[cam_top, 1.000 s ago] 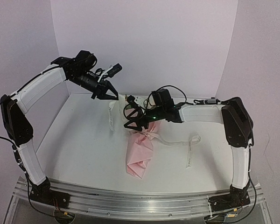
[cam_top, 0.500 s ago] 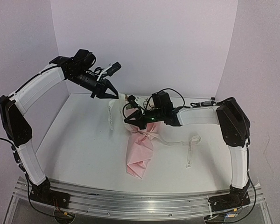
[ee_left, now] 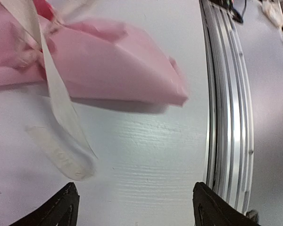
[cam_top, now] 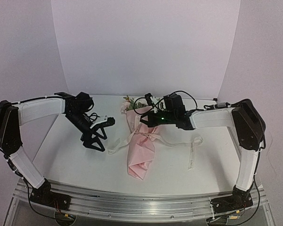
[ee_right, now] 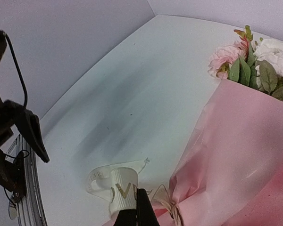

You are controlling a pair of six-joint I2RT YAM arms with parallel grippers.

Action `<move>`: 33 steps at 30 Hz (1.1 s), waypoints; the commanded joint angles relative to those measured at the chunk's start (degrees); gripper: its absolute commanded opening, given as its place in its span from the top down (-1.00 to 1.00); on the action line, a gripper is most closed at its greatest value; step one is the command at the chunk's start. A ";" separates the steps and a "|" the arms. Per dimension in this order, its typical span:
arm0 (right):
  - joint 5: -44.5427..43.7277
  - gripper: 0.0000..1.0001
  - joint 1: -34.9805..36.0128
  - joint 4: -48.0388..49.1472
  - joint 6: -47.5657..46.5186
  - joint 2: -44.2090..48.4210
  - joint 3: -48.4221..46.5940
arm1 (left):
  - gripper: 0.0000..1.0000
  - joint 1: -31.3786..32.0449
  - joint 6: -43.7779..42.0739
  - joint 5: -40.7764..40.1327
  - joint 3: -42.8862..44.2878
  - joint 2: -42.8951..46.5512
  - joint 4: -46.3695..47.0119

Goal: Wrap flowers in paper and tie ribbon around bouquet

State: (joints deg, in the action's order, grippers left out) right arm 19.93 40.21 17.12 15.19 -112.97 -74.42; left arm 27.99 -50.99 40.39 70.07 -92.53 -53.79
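Top external: your left fingers (cam_top: 98,145) gape empty, ribbon (cam_top: 119,146) tail stretches frame-right toward bouquet (cam_top: 141,153); right fingers (ee_right: 142,211) clamp ribbon

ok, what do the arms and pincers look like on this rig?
Both arms match: white shells on the long links, black housings at the joints. The left arm and right arm each carry loose black cables near the wrist. The left pincer and right pincer are black with tapering, pointed fingers. A small green light glows at the right wrist. No markings legible.
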 commanded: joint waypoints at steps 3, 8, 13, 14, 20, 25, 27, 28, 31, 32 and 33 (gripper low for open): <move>-3.84 1.00 0.83 1.71 3.89 3.11 1.27 | -0.78 -0.76 -10.60 -1.36 0.42 1.32 9.00; -3.58 1.00 1.11 2.28 3.87 2.42 -0.04 | -0.76 -1.30 7.79 8.93 1.75 -3.61 32.25; -2.57 1.00 1.10 3.14 4.61 2.06 -0.57 | -0.63 1.19 25.50 16.43 0.52 -13.03 51.88; -2.11 1.00 1.10 3.53 5.04 2.01 -0.61 | -0.68 1.90 26.61 16.75 -0.51 -13.66 55.17; -0.28 1.00 1.10 6.07 5.23 1.69 0.22 | -0.55 2.34 33.27 17.81 2.12 -20.02 62.35; 1.32 1.00 1.10 6.22 4.77 1.77 0.53 | -0.18 2.36 35.34 20.01 3.57 -22.66 62.99; 1.66 1.00 1.13 6.26 4.57 1.78 0.73 | -0.07 2.36 35.49 20.51 2.85 -22.62 63.46; 1.96 1.00 1.11 6.26 4.41 1.78 0.77 | -0.05 2.34 35.49 20.51 2.49 -22.66 63.80; 2.71 1.00 1.10 6.34 4.10 1.81 0.78 | 0.00 2.35 35.78 20.28 2.00 -23.36 65.03; 2.92 1.00 1.10 6.35 4.03 1.85 0.77 | 0.03 2.35 36.09 20.20 2.10 -23.73 65.72; 3.08 1.00 1.10 6.36 3.92 1.88 0.77 | 0.07 2.34 36.67 20.10 2.23 -24.12 66.43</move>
State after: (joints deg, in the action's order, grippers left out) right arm 20.96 40.97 21.20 19.77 -112.33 -73.28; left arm 30.44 -16.30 58.88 71.29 -115.45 7.83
